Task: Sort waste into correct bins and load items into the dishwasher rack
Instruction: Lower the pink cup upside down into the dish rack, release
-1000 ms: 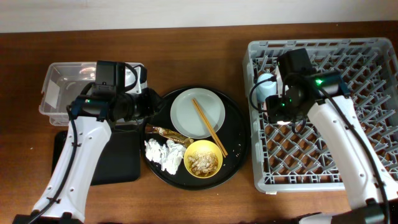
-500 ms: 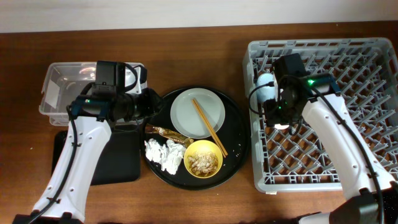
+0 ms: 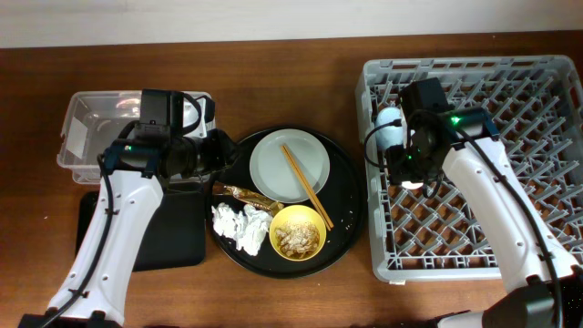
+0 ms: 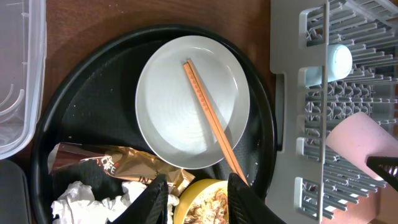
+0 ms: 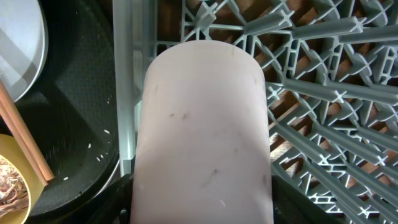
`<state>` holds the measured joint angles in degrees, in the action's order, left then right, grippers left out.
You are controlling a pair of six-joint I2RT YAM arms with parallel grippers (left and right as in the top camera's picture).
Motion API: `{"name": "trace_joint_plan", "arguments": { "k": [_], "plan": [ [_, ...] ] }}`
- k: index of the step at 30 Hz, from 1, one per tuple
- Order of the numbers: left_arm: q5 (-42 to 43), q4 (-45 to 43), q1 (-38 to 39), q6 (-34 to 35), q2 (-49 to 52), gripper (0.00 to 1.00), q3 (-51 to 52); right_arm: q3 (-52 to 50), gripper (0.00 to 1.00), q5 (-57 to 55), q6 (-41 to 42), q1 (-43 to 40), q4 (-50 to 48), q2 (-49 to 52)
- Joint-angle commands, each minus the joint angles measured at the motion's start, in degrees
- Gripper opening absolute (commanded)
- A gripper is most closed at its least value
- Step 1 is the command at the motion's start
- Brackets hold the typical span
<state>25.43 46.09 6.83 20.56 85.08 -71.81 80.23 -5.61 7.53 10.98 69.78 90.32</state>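
Observation:
My right gripper [image 5: 198, 202] is shut on the pink cup [image 5: 202, 124], holding it over the left edge of the grey dishwasher rack [image 3: 474, 237]. The light-blue cup [image 3: 390, 123] lies in the rack just beyond it. My left gripper [image 4: 200, 202] is open and empty. It hovers over the round tray's back-left edge, behind the brown-and-gold wrapper [image 4: 106, 165] and the yellow bowl [image 3: 299, 232] of food scraps. Wooden chopsticks [image 3: 305, 185] lie across the white plate [image 3: 278, 169]. Crumpled tissues [image 3: 239, 225] sit beside the bowl.
Plate, bowl, wrapper and tissues all sit on a large round black tray [image 3: 351, 196] at the centre. The clear tub [image 3: 91, 128] stands at the far left, with the shallow black tray [image 3: 178, 237] in front of it, partly under my left arm.
My right gripper lowered slightly with the pink cup, towards the rack, then stopped. The left arm has not moved.

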Motion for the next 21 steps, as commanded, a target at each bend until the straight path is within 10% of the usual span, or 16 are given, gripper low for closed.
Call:
{"name": "trace_joint_plan", "arguments": {
  "k": [1, 15, 21],
  "plan": [
    [-0.5, 0.1, -0.1, -0.9, -0.2, 0.31, -0.4, -0.6, 0.64, -1.1, 0.5, 0.2, -0.6, 0.2],
    [-0.5, 0.1, -0.1, -0.9, -0.2, 0.31, -0.4, -0.6, 0.65, -1.1, 0.5, 0.2, -1.7, 2.8],
    [-0.4, 0.1, -0.1, -0.9, -0.2, 0.31, -0.4, -0.6, 0.82, -1.1, 0.5, 0.2, -1.7, 2.8]
  ]
}}
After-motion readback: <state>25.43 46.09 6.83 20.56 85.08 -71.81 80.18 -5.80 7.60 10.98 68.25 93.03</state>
